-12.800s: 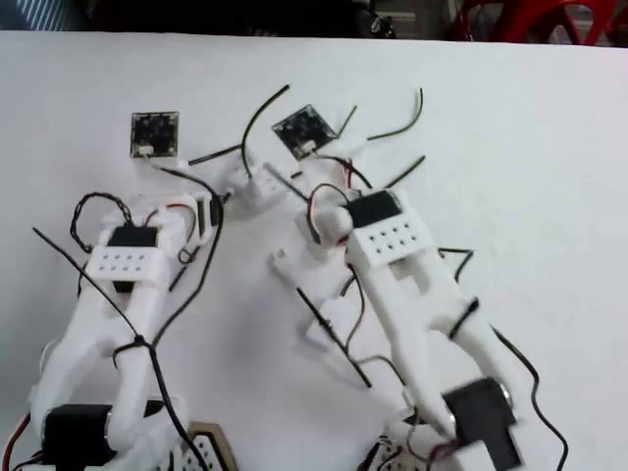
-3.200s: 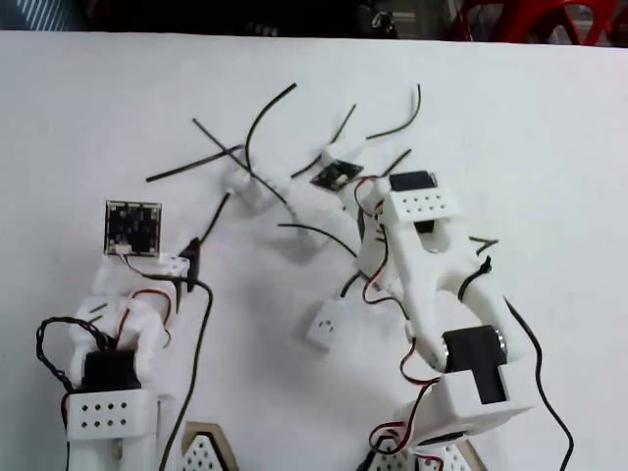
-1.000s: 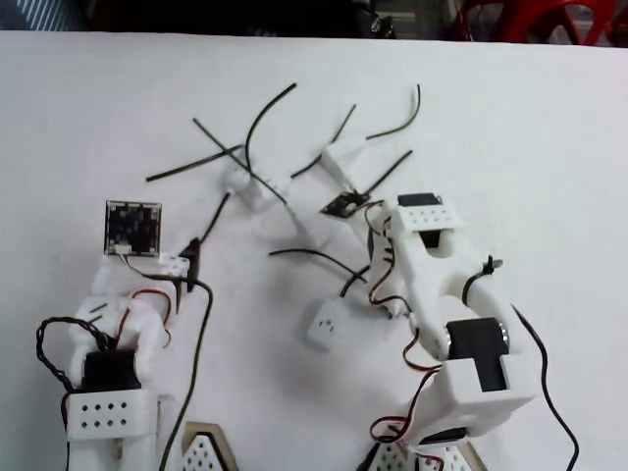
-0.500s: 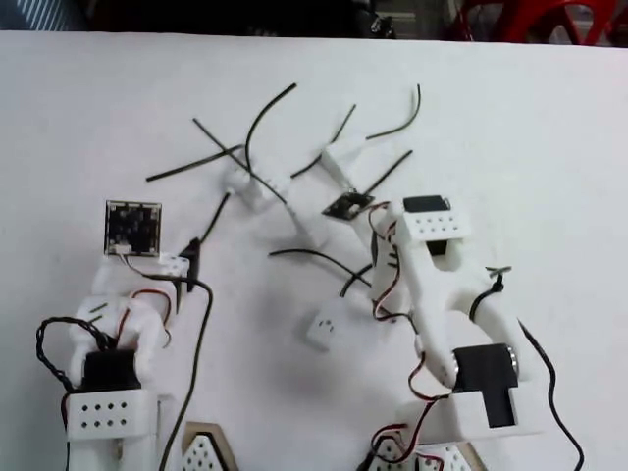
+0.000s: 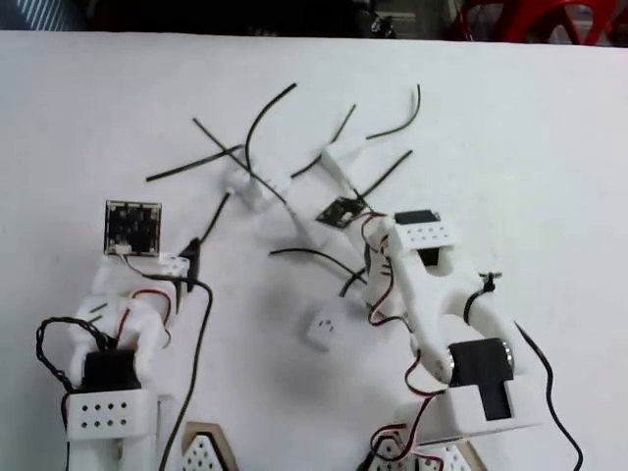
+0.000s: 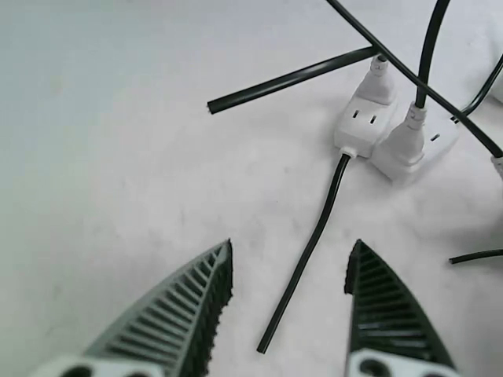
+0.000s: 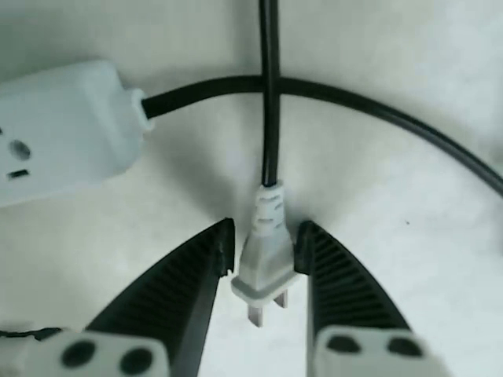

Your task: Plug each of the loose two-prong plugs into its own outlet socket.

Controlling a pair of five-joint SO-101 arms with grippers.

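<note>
Your right gripper [image 7: 265,233] has its jaws narrowly apart around a white two-prong plug [image 7: 266,265], apparently pinching it, beside an outlet socket [image 7: 59,133]. Your left gripper [image 6: 291,251] gapes wide, holding nothing.

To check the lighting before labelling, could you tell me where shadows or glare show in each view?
High view: the table is evenly bright, with hardly any shadow or glare. Left wrist view: thin, soft shadows run along the cord. Right wrist view: a soft shadow rings the plug and the socket block.
</note>
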